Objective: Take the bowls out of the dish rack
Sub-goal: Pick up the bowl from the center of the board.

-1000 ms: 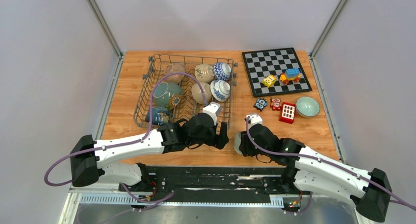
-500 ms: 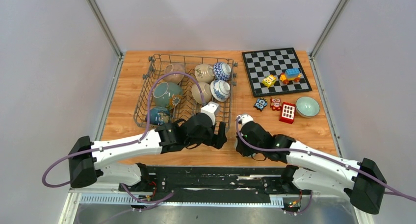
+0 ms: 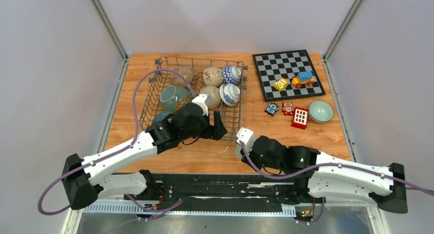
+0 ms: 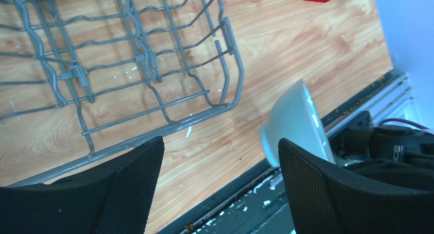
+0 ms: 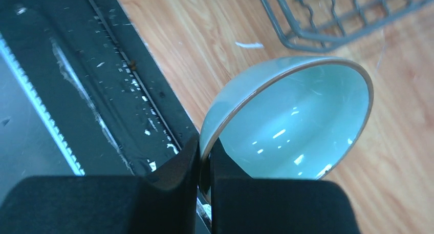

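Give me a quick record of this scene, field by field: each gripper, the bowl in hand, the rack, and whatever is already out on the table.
left gripper: open, empty, by the near right corner of the dish rack
right gripper: shut on the rim of the pale green bowl
held bowl: tilted on its side, outside the rack, near the table's front edge
rack contents: several bowls inside
already out: second green bowl, upright beside the red block
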